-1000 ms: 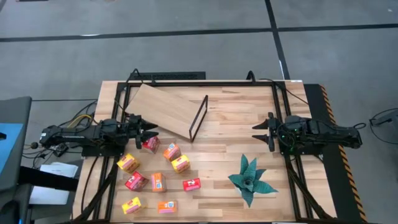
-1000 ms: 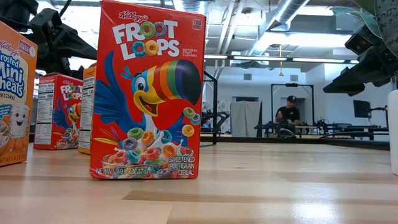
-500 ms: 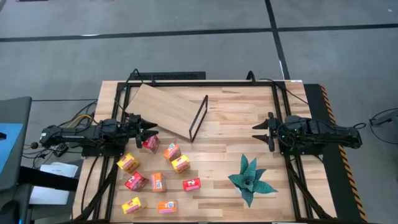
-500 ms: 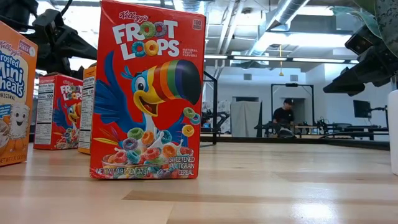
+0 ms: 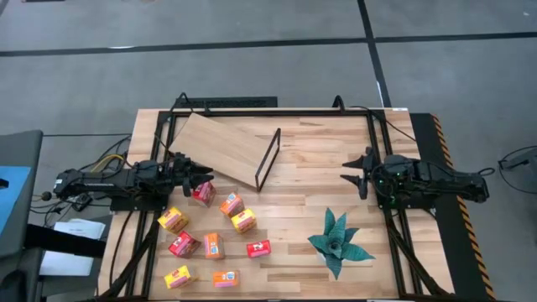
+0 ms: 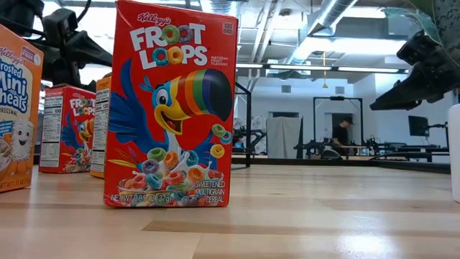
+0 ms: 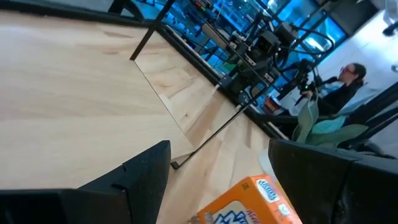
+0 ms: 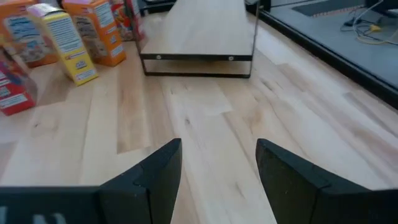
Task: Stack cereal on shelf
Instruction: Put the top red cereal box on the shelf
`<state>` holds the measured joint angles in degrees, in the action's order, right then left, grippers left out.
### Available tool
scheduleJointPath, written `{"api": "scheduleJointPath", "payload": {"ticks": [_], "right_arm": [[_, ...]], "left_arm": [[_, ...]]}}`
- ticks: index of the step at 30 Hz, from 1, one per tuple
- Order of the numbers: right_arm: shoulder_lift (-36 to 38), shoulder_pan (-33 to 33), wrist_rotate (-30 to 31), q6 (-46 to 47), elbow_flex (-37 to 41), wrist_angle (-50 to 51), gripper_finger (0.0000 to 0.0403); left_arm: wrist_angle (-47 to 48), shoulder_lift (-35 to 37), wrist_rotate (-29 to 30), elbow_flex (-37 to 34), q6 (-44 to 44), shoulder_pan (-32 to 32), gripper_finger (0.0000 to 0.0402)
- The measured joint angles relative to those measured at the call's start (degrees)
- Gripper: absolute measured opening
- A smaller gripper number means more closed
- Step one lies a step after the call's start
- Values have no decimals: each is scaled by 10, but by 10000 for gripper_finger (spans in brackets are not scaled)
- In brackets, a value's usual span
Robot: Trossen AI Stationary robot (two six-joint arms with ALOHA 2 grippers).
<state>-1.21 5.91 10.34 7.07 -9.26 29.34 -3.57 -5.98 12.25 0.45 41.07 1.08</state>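
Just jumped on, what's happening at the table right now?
Nothing is gripped. The left gripper hangs open near the flat light-brown wooden shelf board and a small red cereal box. The other small red, orange and yellow boxes sit on the slatted tabletop, none on the board. The right gripper waits open opposite.

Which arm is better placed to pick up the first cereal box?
Probably the left: its open gripper hovers beside the nearest red cereal box, while the right gripper is across the table, near the plant.

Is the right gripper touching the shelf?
Apart. In the high view, bare tabletop lies between the right gripper and the shelf; the right wrist view shows its open jaws holding nothing.
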Motion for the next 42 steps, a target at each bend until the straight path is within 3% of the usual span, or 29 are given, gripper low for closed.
{"api": "scheduleJointPath", "payload": {"ticks": [4, 7, 11, 15, 25, 33, 38, 42], "right_arm": [[0, 2, 1, -4, 0, 0, 232], [0, 9, 2, -29, 1, -9, 232], [0, 9, 1, -29, 2, -14, 232], [0, 10, 2, -25, 2, -15, 232], [0, 10, 5, -30, 2, -18, 232], [0, 11, 18, -26, 2, -21, 232], [0, 8, -11, 209, 3, -117, 232], [0, 10, -13, 330, 3, -239, 232]], "left_arm": [[0, 0, 5, 0, -11, 0, 261], [-7, 0, 54, 2, -19, 0, 261], [-22, 0, 63, 17, 51, 0, 261], [-74, 0, 60, 18, 62, 0, 261], [-339, 0, 60, 26, 52, 0, 261], [-214, -29, 65, 144, -6, 0, 261], [-140, -81, 72, 227, -39, 0, 261], [-78, -125, 73, 293, -39, 0, 261]]}}
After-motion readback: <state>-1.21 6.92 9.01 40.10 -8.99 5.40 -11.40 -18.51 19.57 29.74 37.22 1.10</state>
